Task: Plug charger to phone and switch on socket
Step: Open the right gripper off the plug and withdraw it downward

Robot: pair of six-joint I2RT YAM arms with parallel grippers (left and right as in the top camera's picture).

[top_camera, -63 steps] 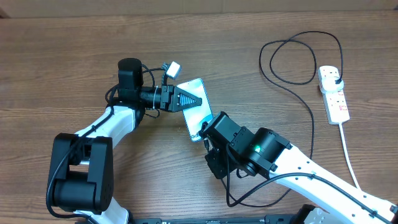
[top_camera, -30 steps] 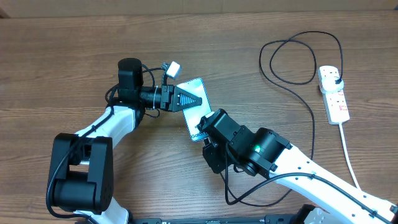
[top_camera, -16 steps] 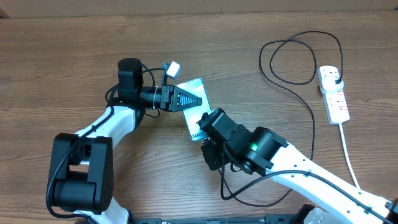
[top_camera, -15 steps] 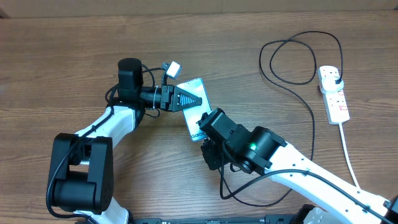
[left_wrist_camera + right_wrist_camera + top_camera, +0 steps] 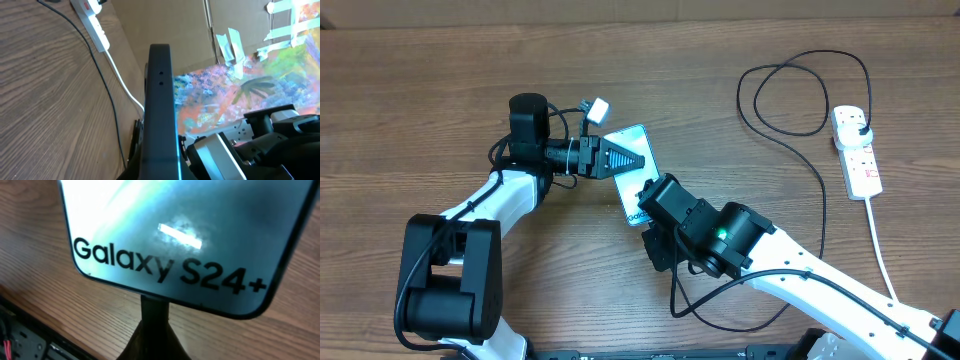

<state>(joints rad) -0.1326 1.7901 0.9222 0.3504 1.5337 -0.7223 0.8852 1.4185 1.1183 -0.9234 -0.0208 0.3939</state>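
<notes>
The phone [image 5: 640,184], with a light teal screen and "Galaxy S24+" text, is held off the table. My left gripper [image 5: 641,161] is shut on its upper part. In the left wrist view only its dark edge [image 5: 160,100] shows, rising from between the fingers. My right gripper [image 5: 643,209] is shut on the charger's black connector [image 5: 155,311]. The connector tip meets the bottom edge of the phone [image 5: 190,235]; I cannot tell how deep it sits. The black cable [image 5: 817,180] loops back to a black plug in the white socket [image 5: 857,160] at the far right.
The socket's thick white cord [image 5: 882,255] runs to the front right edge. The cable makes a wide loop [image 5: 790,95] at the back right. A small white camera [image 5: 599,110] sits on the left wrist. Brown cardboard runs along the table's back edge [image 5: 720,10].
My right arm has shifted slightly left and forward, bringing the connector up to the phone's bottom edge. The left arm and the phone have not moved.
</notes>
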